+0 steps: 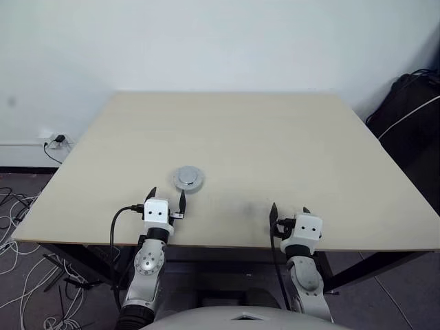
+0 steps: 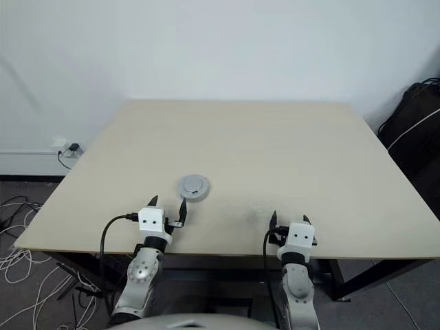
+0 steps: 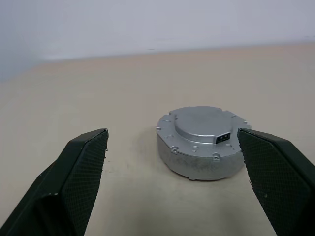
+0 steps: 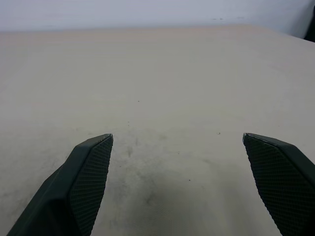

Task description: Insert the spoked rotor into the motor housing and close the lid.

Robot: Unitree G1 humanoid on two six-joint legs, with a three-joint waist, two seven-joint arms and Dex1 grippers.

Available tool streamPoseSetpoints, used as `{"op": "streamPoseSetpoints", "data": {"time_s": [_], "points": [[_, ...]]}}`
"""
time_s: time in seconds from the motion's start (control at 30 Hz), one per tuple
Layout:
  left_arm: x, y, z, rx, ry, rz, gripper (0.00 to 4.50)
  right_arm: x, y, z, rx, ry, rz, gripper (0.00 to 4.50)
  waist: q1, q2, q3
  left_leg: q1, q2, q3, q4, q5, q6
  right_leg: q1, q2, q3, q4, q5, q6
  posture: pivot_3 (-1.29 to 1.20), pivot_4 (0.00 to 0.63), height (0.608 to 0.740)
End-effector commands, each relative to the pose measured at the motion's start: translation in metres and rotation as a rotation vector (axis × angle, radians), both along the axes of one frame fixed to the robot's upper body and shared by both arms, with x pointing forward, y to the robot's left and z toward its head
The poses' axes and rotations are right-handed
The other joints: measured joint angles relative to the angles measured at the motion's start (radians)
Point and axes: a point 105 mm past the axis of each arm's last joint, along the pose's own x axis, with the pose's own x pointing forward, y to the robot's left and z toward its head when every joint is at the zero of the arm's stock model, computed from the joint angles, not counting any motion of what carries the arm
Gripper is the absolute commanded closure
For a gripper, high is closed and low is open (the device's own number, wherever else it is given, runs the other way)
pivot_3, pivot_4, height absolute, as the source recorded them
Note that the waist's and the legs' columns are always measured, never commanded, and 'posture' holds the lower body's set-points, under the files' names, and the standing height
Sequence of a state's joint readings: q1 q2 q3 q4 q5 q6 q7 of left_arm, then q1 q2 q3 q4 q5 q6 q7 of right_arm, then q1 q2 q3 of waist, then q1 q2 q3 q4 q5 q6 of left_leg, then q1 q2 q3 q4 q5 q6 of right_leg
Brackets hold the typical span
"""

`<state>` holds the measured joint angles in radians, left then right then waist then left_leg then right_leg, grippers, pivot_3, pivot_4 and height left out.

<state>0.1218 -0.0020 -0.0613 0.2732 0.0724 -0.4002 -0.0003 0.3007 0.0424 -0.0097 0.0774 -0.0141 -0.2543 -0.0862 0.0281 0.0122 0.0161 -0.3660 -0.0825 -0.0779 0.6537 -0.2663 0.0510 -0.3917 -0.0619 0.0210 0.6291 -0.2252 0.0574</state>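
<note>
A round silver-grey motor housing (image 3: 197,164) sits on the beige table, left of centre and near the front. The lid (image 3: 204,125) lies on top of it, smooth grey face up with a raised middle and a small dark connector slot. The spoked rotor is hidden. My left gripper (image 1: 167,193) is level and open just in front of the lid (image 1: 188,178), apart from it, with nothing between its fingers (image 3: 83,167). At the front edge to the right, my right gripper (image 1: 289,209) is open over bare table, its fingers (image 4: 88,172) wide apart.
The beige table (image 1: 275,137) runs back to a white wall. Loose cables (image 1: 17,220) are on the floor to the left, and a socket is low on the wall. A black bag (image 1: 412,110) stands beyond the table's right back corner.
</note>
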Motion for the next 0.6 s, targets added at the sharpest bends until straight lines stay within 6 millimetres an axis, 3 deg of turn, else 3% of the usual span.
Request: {"op": "streamPoseSetpoints", "data": {"time_s": [0.03,0.6], "points": [[0.0059,0.0003,0.0112,-0.011,-0.055,0.012,0.06,0.0038,0.0006,0.0082,0.004,-0.046,0.008,0.00,0.000,0.000,0.000,0.000,0.000,0.000,0.000,0.000,0.000,0.000,0.000,0.000,0.000,0.000,0.000,0.00,0.000,0.740],[0.0029,0.0031,0.0052,-0.043,-0.030,0.025,0.06,0.0072,0.0079,0.0098,-0.001,-0.064,0.069,0.00,0.000,0.000,0.001,0.000,0.000,0.000,0.000,0.000,0.000,0.000,0.000,0.000,0.000,0.000,0.000,0.00,0.000,0.740]]}}
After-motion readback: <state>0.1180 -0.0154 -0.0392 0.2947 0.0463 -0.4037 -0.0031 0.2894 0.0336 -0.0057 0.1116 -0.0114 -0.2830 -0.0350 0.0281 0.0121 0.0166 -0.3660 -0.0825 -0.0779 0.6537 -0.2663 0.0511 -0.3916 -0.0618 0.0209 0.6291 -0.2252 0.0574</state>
